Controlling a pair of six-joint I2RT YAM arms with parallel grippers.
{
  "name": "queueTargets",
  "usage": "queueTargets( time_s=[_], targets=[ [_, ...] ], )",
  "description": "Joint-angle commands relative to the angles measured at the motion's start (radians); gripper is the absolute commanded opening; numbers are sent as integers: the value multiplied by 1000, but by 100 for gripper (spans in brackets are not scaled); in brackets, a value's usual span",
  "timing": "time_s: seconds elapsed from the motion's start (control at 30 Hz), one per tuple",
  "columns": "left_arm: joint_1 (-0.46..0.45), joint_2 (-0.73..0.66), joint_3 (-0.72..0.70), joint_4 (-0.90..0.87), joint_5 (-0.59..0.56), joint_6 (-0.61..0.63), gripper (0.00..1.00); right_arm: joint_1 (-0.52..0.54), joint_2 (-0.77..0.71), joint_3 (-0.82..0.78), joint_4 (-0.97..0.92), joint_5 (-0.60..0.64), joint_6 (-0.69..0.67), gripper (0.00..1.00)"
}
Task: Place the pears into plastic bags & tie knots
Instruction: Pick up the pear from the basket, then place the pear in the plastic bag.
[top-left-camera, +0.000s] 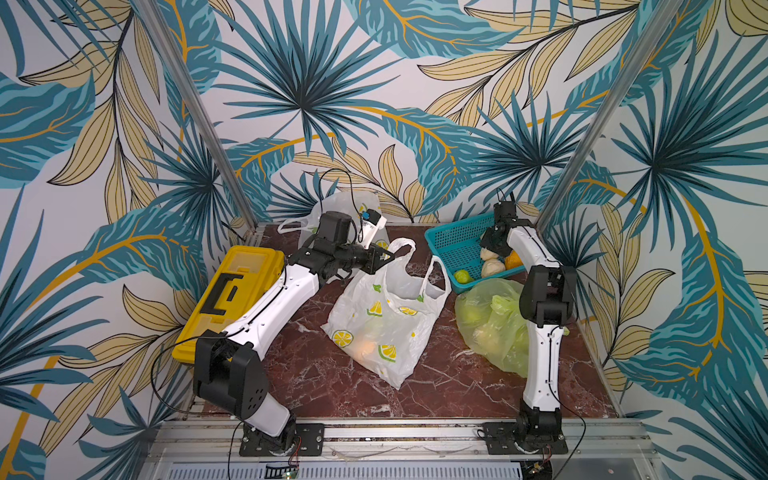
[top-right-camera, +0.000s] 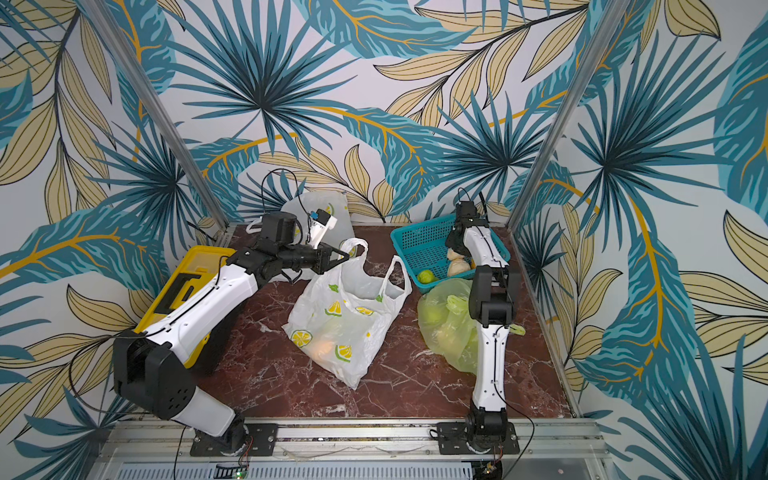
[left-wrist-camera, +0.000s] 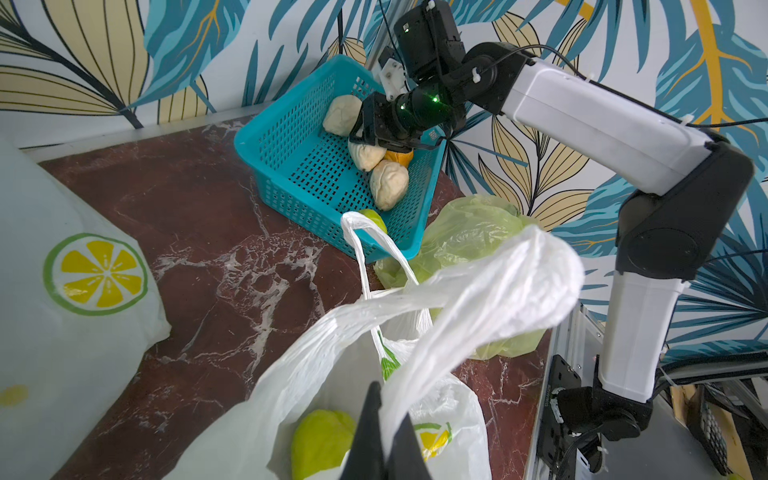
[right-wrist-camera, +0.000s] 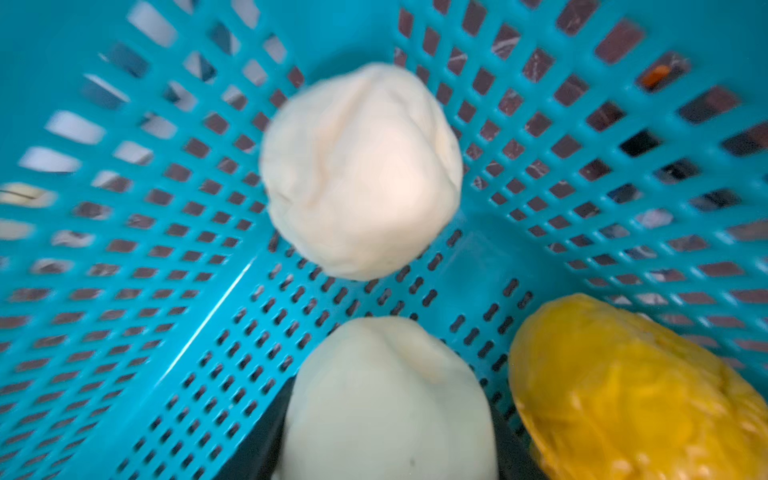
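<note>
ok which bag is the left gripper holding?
The middle white lemon-print bag, mouth open: left gripper shut on its handle. The other white bag and green bag lie unheld.

Bright, even diffuse light, soft shadows. Top views sharp, wide-angle bending at edges. Right wrist view motion-blurred; basket mesh smeared.

Holds the left arm stretched high and forward, wrist level, left gripper pinched tight on a bag handle between its fingers. Holds the right arm upright, elbow bent forward, wrist tipped down, right gripper fingers flanking a cream pear, grip unclear.
</note>
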Motion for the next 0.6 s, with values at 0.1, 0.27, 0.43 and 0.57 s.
queueTargets(
  time_s=[0.1,0.27,0.43,0.57],
  targets=[
    [-3,-45,-29,14,-3,3,0,30,-185,-119,81,-75,23,30],
    [4,-41,-24,15,-11,17,0,99,-354,-253,110,-183,62,29],
    [15,-31,-8,15,-5,15,0,255,-604,-489,208,-229,106,29],
    [14,-19,4,13,1,-1,0,417,-778,-722,311,-131,234,26]
  ],
)
